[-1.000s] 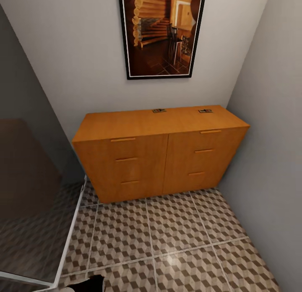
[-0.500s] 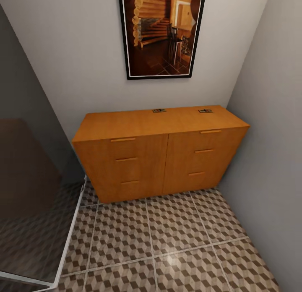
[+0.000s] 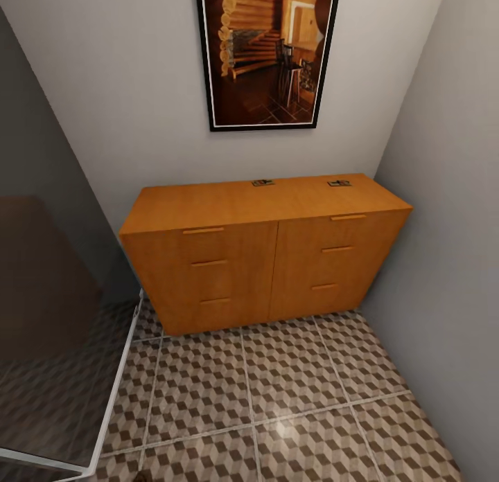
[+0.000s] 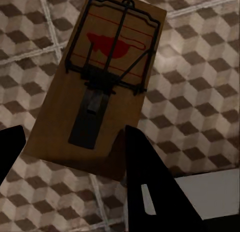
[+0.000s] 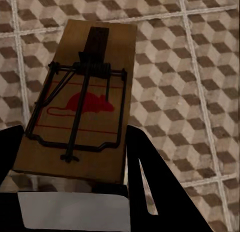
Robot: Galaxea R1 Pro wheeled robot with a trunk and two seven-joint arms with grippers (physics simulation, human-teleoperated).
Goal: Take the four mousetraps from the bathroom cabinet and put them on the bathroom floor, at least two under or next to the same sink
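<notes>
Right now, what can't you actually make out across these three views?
- Head view: two small items at the back of the cabinet top, too small to identify.
- Left wrist view: the mousetrap near edge sits behind the left gripper fingers; grip contact unclear.
- Right wrist view: the second mousetrap near end is between the right gripper fingers; grip contact unclear.

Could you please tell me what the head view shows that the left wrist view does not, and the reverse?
Head view alone: the orange-brown cabinet under a framed picture, with two mousetraps lying on its top. Left wrist view alone: the left gripper, its dark fingers on either side of a third mousetrap held above the floor. Both show the cube-patterned bathroom floor.
</notes>
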